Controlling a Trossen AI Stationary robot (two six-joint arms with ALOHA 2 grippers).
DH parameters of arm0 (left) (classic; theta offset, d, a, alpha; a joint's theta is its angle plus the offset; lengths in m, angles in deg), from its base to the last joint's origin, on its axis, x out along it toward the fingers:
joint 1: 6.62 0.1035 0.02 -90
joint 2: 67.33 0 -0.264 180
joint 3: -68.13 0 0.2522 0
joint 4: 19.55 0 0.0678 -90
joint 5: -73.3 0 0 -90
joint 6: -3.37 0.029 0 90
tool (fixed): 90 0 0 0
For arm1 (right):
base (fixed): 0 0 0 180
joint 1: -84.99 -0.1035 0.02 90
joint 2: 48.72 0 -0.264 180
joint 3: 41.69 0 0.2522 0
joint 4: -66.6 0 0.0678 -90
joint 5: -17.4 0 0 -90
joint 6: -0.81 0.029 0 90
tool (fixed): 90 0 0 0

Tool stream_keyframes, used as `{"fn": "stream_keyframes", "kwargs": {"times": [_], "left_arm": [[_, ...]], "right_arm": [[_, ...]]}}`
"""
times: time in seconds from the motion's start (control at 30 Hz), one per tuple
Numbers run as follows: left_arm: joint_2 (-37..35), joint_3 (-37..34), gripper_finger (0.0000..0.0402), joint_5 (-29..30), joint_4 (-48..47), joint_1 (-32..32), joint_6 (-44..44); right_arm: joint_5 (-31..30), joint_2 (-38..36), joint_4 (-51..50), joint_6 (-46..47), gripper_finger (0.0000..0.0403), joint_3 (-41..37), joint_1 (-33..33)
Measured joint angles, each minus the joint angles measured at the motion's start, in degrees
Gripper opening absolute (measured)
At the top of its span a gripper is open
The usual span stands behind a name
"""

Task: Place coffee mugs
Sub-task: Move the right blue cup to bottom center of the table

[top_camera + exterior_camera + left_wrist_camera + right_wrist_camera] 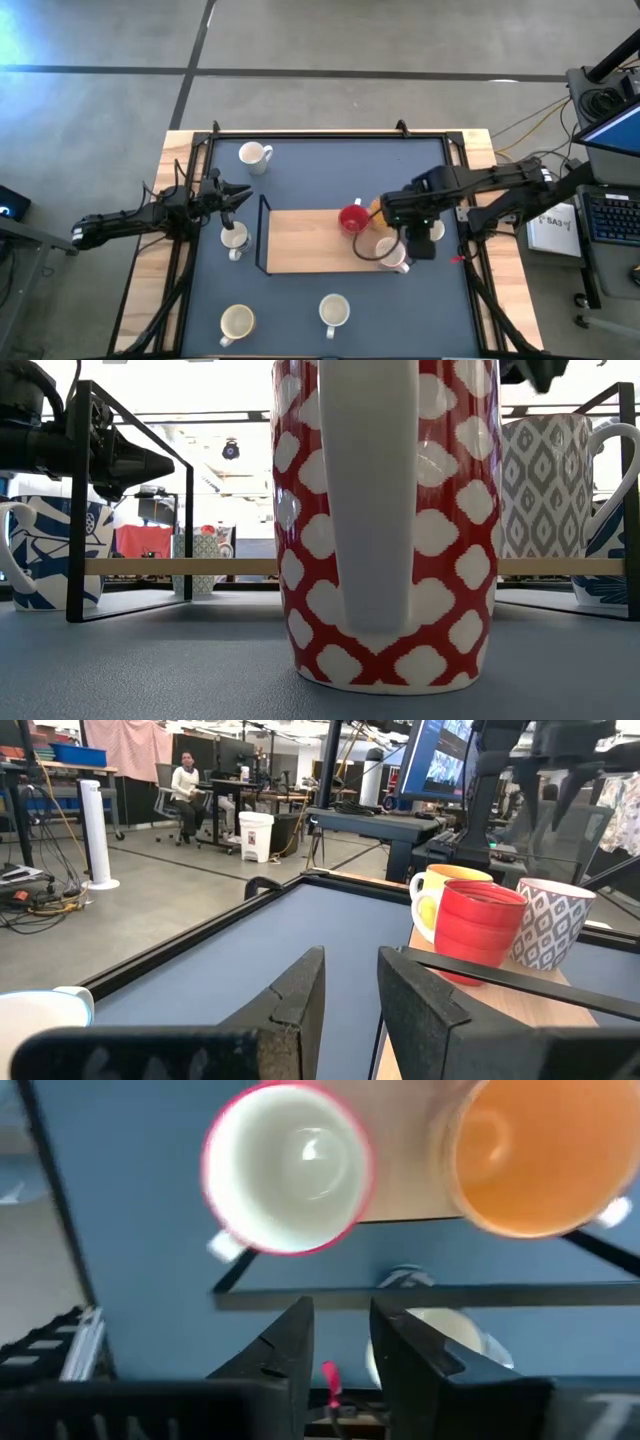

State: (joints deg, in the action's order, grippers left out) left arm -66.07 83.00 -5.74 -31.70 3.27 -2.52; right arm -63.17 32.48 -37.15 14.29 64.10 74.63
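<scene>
Right claw (412, 235) hovers over wooden shelf's (300, 240) right end, fingers parted, nothing held. Directly below: white mug (352, 218), orange mug (377, 207), grey-patterned mug (390, 252). Ceramic: rigid, glazed, slippery, chippable; pinch rim wall. Left claw (240, 196) waits at surface's (330, 170) left side, empty, slightly parted.

Even, bright indoor light throughout; the right wrist view is blurred, and windows glare behind the low view.

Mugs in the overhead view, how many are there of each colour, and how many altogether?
Red mug: 1
Orange mug: 1
White or cream mugs: 6, one of them partly hidden
Total: 8
</scene>
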Motion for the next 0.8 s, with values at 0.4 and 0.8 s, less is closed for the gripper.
{"fn": "stream_keyframes", "kwargs": {"times": [0.4, 0.8], "left_arm": [[0.0, 0.0, 0.0078, 0.0, 0.0, 0.0, 0.0], [0.0, 0.0, 0.0078, 0.0, 0.0, 0.0, 0.0]], "right_arm": [[-0.4, -2.6, 0.1, 10.2, 0.0127, -2.0, -5.6], [-2.1, -8.3, 1.9, 13.1, 0.0109, -17.0, -8.3]]}}
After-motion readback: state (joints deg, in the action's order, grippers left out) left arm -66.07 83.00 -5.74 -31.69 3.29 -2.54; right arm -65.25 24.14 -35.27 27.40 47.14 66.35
